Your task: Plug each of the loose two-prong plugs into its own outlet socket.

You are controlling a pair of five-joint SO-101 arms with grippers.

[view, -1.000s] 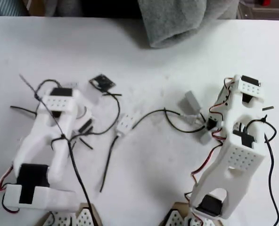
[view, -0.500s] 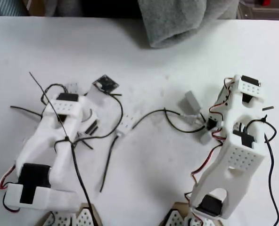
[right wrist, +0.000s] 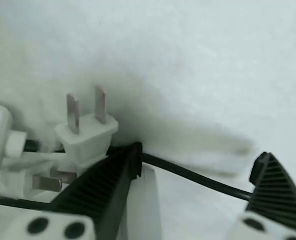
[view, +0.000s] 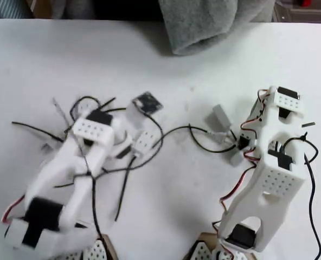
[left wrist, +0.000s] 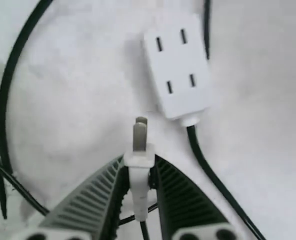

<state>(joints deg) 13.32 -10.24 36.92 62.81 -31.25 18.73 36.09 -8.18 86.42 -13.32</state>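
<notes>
My left gripper [left wrist: 138, 165] is shut on a white two-prong plug [left wrist: 139, 156]. The plug's prongs point at the white outlet block [left wrist: 177, 64] and stop a short way from its near end. The block shows two pairs of slots and lies flat at mid-table [view: 145, 141], just right of the left gripper [view: 127, 147]. My right gripper [right wrist: 200, 157] stands open over a black cable [right wrist: 198, 179]. Beside one finger [right wrist: 105, 182], a second white plug [right wrist: 86, 136] has its prongs up. In the high view the right gripper [view: 235, 145] sits by a cluster of plugs [view: 221, 135].
A grey block [view: 220, 114] lies above the white cluster. A small black square part [view: 148, 103] lies above the outlet block, with black cables looping around the left arm. A grey cloth [view: 204, 21] hangs over the far table edge.
The left arm has swung to the right with its plug, up to the outlet block. The small black part and the cables shifted right with it. The right arm has kept still.
</notes>
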